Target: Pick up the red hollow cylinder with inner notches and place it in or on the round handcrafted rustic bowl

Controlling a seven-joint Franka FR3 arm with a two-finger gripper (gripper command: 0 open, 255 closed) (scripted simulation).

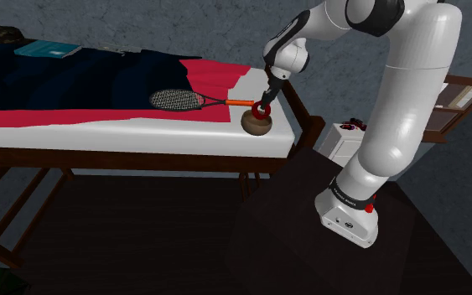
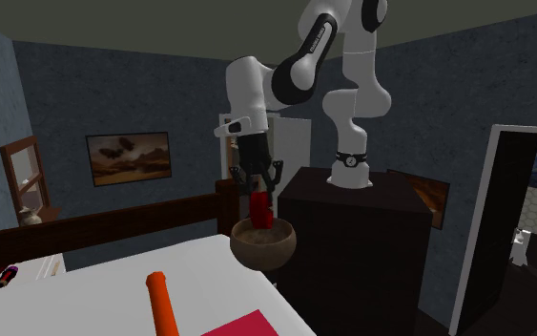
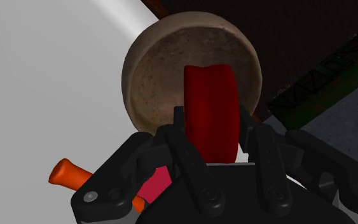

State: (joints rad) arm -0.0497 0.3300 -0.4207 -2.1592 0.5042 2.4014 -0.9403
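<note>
I am reading the red cylinder [image 3: 210,111] as hanging on edge right over the mouth of the brown bowl [image 3: 139,70], which is sitting at the bed's [image 1: 142,132] corner. The fingers [image 3: 182,137] are clamping the cylinder from both sides. The arm [image 1: 410,100] is arching over from its stand, wrist pointing down. Base lettering: too small to read.

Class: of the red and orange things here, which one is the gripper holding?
The dark red cylinder, clasped by the gripper over the brown bowl; the orange racket handle and red cloth lie on the bed.
</note>
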